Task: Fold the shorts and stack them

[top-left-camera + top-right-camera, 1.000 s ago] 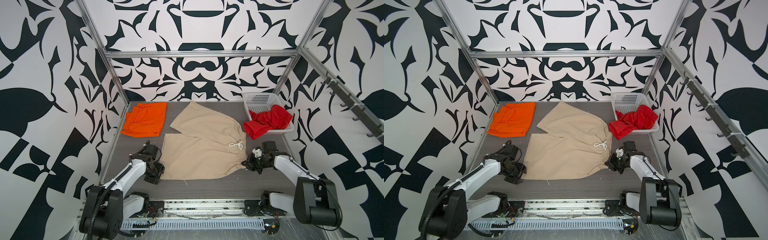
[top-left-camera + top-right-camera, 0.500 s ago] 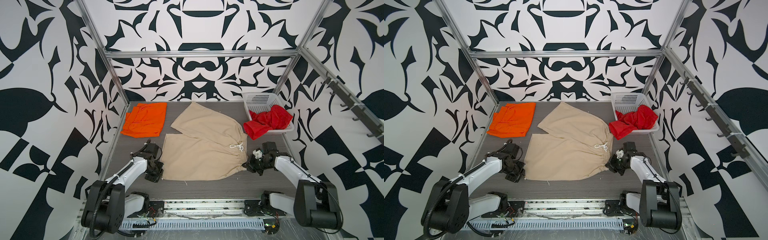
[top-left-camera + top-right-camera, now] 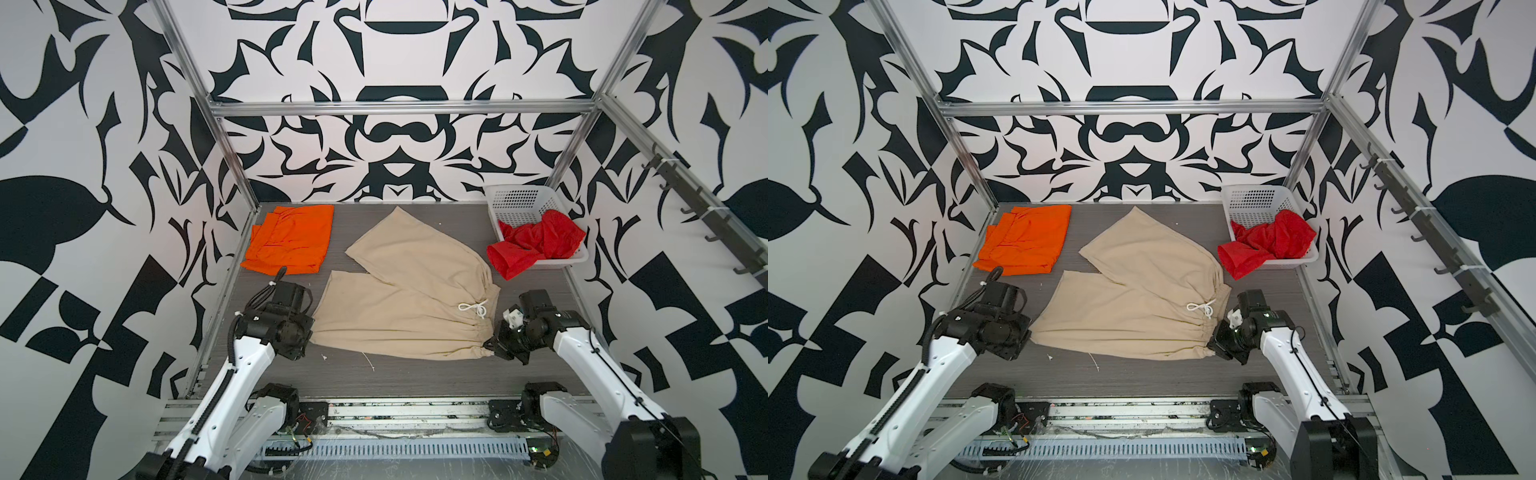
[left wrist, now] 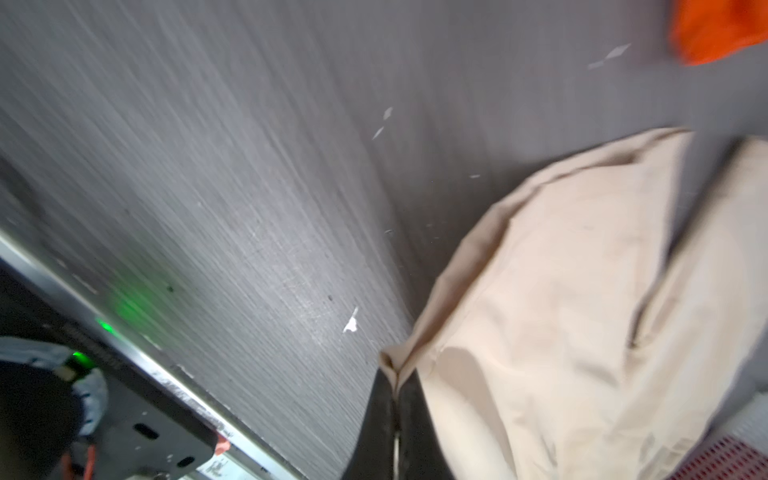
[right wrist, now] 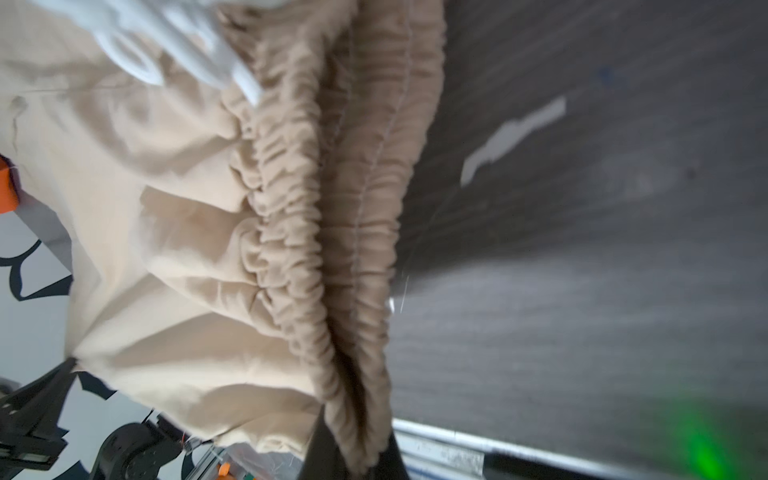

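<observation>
The beige shorts (image 3: 399,307) are spread in the middle of the grey worktop (image 3: 415,374), their near edge lifted off it between the two pincers, waistband towards the right edge, one leg running to the left edge and the other angled at the far edge. A white drawstring (image 3: 473,308) is knotted on the waistband.

The left pincer (image 4: 395,378) is pressed together on the near hem corner of the nearer leg; the left wrist view shows the cloth nipped between its dark fingers. The right pincer (image 5: 355,440) is clamped on the near end of the gathered waistband, and both top views show it low at that corner.

The orange shorts (image 3: 291,243) sit folded in the far left corner. The red shorts (image 3: 536,243) are crumpled in the white basket (image 3: 519,199) at the far right corner, spilling over its near rim onto the worktop.
</observation>
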You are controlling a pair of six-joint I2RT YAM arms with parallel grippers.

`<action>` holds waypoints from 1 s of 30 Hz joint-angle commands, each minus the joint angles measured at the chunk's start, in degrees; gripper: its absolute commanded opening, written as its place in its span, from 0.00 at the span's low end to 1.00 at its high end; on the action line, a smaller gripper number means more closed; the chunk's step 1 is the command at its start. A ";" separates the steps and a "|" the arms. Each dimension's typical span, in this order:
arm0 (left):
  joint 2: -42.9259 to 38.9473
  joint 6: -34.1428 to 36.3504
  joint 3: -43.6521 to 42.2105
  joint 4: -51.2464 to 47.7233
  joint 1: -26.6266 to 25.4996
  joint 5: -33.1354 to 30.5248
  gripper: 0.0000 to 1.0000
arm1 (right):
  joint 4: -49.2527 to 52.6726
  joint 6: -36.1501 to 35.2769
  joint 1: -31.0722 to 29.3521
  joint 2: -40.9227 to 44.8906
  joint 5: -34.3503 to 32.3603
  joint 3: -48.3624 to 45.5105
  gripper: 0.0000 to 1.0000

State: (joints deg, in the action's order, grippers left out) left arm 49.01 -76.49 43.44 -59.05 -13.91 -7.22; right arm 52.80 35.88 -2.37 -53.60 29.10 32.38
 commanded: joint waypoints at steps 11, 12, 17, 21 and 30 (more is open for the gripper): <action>19.53 32.38 29.65 4.68 0.03 -15.90 0.00 | 14.27 -2.65 0.02 -6.51 2.45 16.62 0.00; 21.19 33.92 31.57 6.29 0.03 -15.83 0.00 | 14.89 -3.17 0.01 -7.46 2.47 17.90 0.00; 31.97 41.31 43.32 12.11 -0.06 -14.33 0.00 | 16.62 -5.25 0.57 -12.04 2.53 23.99 0.00; 36.48 44.16 49.68 14.12 -0.58 -13.93 0.00 | 17.72 -6.16 1.26 -13.90 2.97 27.60 0.00; 36.94 47.79 50.69 22.66 -0.77 -9.84 0.00 | 18.90 -6.57 2.01 -15.73 3.58 31.95 0.00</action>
State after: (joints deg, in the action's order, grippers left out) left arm 86.46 -31.40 92.51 -42.52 -15.51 -15.55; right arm 66.98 30.63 -1.17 -69.25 35.16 62.30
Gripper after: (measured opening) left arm 0.050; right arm 0.049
